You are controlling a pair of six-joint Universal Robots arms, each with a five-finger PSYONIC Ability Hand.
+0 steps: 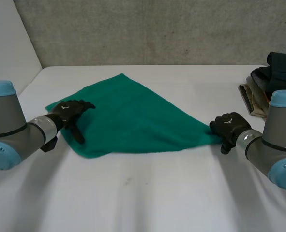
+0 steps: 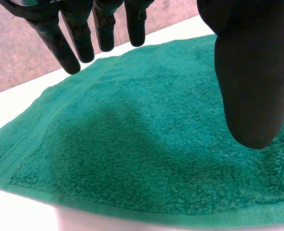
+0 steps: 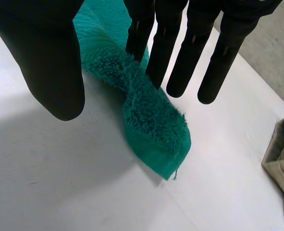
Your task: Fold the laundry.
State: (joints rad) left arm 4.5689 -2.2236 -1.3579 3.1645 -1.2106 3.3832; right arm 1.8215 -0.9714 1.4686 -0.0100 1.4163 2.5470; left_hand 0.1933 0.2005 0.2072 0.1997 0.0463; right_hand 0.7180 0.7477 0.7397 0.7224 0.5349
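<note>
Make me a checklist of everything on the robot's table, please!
Surface: white table, with the towel lying on it.
Job's things: green towel, lying across the middle, right corner bunched.
Clutter: clothes pile, dark and beige, at the table's far right.
Hands: left hand open, over the towel's left end; right hand half closed, over its right corner.
Cables: nothing seen.
Surroundings: grey wall behind the table.
</note>
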